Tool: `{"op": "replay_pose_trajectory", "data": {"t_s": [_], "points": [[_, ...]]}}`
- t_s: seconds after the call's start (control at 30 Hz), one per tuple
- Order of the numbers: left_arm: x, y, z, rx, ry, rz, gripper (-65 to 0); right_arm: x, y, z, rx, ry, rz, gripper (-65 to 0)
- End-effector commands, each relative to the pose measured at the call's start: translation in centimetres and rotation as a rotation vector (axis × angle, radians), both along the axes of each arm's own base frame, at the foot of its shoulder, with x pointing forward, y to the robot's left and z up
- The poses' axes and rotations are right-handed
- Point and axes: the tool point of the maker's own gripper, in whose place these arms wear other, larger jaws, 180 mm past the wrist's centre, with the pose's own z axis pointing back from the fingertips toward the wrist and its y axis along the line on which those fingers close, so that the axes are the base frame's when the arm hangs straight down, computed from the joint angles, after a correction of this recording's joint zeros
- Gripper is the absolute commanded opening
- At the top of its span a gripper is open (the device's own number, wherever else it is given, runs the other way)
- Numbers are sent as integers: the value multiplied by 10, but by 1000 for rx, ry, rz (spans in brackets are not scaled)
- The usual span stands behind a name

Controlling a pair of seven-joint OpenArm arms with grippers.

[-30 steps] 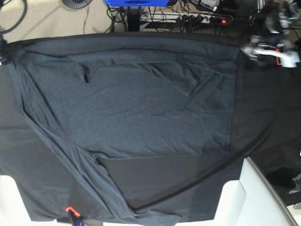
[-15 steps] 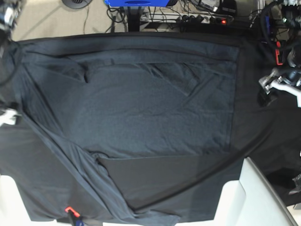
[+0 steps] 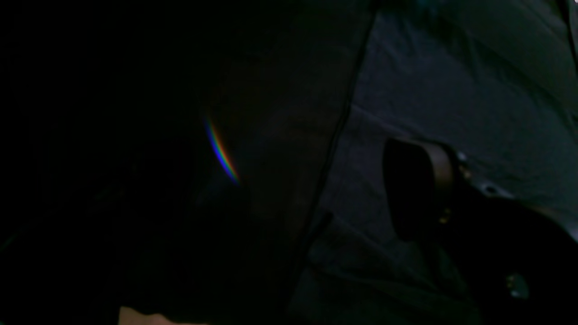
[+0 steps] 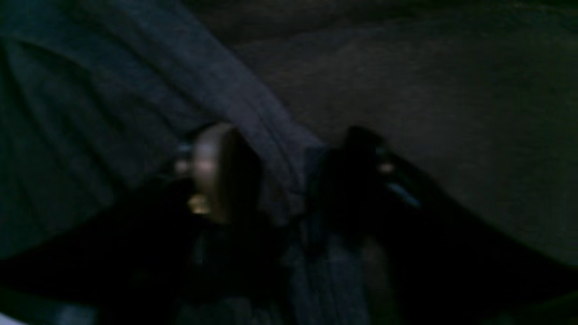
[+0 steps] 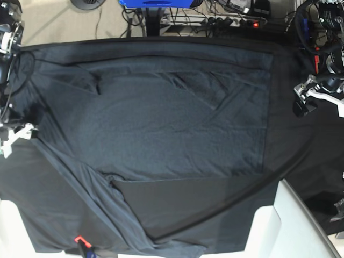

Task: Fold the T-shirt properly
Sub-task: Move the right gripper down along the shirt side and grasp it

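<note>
The dark slate T-shirt [image 5: 161,123] lies spread over most of the table, with a long fold running down its left side toward the front edge. My right gripper [image 4: 286,176] is at the shirt's left edge [image 5: 21,131]. Its two fingers stand apart on either side of a raised ridge of shirt fabric [image 4: 271,149], which fills the gap between them. My left gripper [image 5: 302,103] hovers at the table's right side, just past the shirt's right edge. One finger [image 3: 415,189] shows above the cloth there, and the other is lost in the dark.
A black tablecloth [image 5: 298,161] covers the table under the shirt. White panels stand at the front right [image 5: 290,220] and front left [image 5: 8,226]. A small red-orange tag [image 5: 79,238] is at the front edge. Cables and a power strip [image 5: 231,21] lie on the floor behind.
My right arm has come into the base view and moved to the shirt's left edge. My left arm has moved from the far right corner nearer along the right side.
</note>
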Motion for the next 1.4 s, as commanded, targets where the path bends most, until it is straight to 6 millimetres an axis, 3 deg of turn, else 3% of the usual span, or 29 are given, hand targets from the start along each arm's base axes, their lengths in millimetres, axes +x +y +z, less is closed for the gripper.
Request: {"op": "replay_pose_trajectory", "data": {"t_s": [0.0, 0.1, 0.17, 0.43, 0.63, 0.83, 0.93, 1.0, 1.2, 1.3, 1.37], "points": [[7, 6, 14, 24, -40, -7, 0, 10, -9, 13, -14, -37, -1, -438], [8, 5, 14, 23, -43, -7, 0, 11, -11, 15, -15, -42, -6, -650], [8, 4, 13, 21, -39, -9, 0, 16, -10, 21, -24, -62, 1, -638], [8, 3, 12, 20, -38, -12, 0, 0, -3, 43, -88, -44, 55, -650], [9, 3, 13, 20, -39, -12, 0, -30, -5, 42, -101, 42, 47, -650], [9, 3, 13, 20, -39, -12, 0, -61, 7, 33, -108, 115, 75, -650], [8, 3, 12, 18, -39, -11, 0, -65, 16, 28, -93, 122, 76, -647], [8, 3, 12, 18, -39, -11, 0, -70, 16, 27, -90, 157, 79, -602], [8, 4, 12, 19, -39, -8, 0, -48, 26, 67, -147, 77, 112, -270], [7, 4, 12, 19, -38, -8, 0, -36, 32, 83, -163, 36, 128, -248], [7, 4, 12, 19, -38, -8, 0, -15, 34, 95, -161, -8, 128, -260]]}}
